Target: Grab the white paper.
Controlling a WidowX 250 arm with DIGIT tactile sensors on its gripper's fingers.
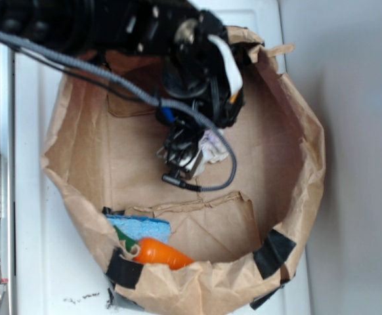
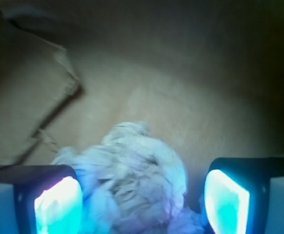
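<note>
Gripper (image 2: 142, 200) spread wide astride the white paper (image 2: 132, 180), bare bag floor (image 2: 181, 97) ahead.

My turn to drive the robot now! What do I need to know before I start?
Gripper: open, down inside the brown paper bag, one finger on each side of the white paper. Whether the pads touch it yet cannot be told.
White paper: lying on the bag's floor near the middle, right under the arm in the exterior view.
Also in the bag: a blue sponge and an orange carrot by the near wall, away from the gripper.
Done: gripper lowered and lined up around the paper.
Left: close the fingers on the paper and probably lift it.
</note>
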